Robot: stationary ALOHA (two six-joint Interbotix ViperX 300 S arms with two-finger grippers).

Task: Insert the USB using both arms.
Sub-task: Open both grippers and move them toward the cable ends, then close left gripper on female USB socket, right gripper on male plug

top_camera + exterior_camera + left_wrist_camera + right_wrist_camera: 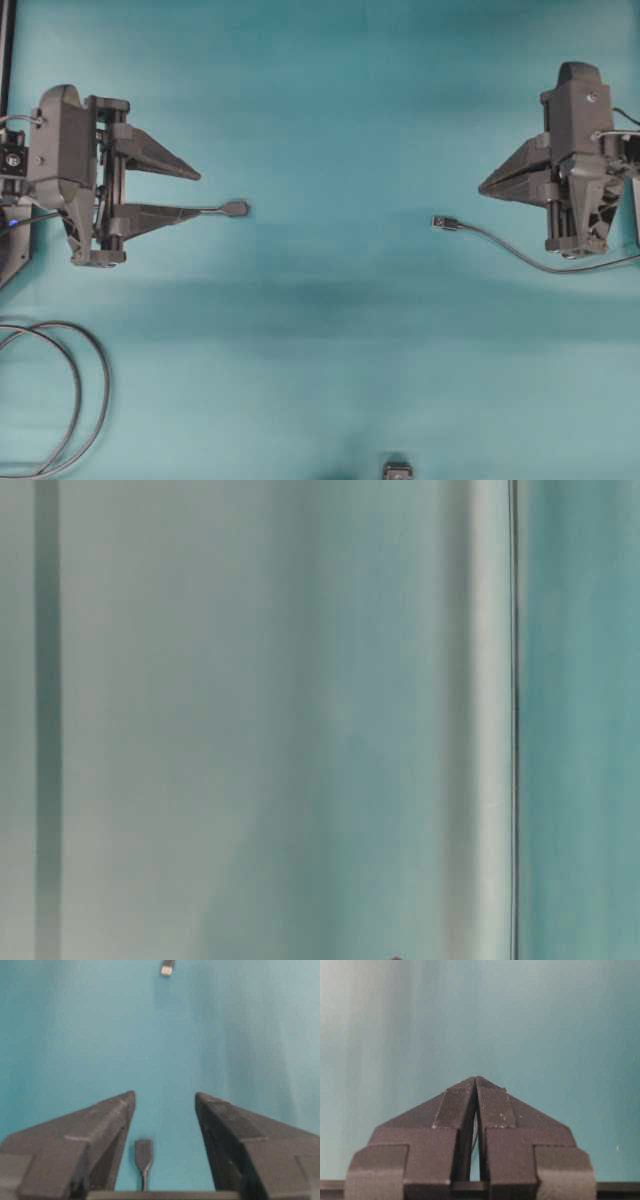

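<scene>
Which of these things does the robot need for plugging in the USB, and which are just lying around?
Needed for the job:
- the USB, silvery tip, on the teal table
- the socket cable end, all dark
- the left gripper, open
- the right gripper, shut, holding nothing

Just lying about:
- the looped cable coil near the table's corner
- a small dark object at the edge, too cut off to name

Matte black throughout. Left arm: boxy rounded wrist housing, twin rails crosswise behind two long triangular fingers with ribbed inner pads; thin grey cables and a small blue light at the rear. Right arm: same dark housing, one screw head on top, plain-sided triangular fingers, finely ridged pads flecked with pale specks.
</scene>
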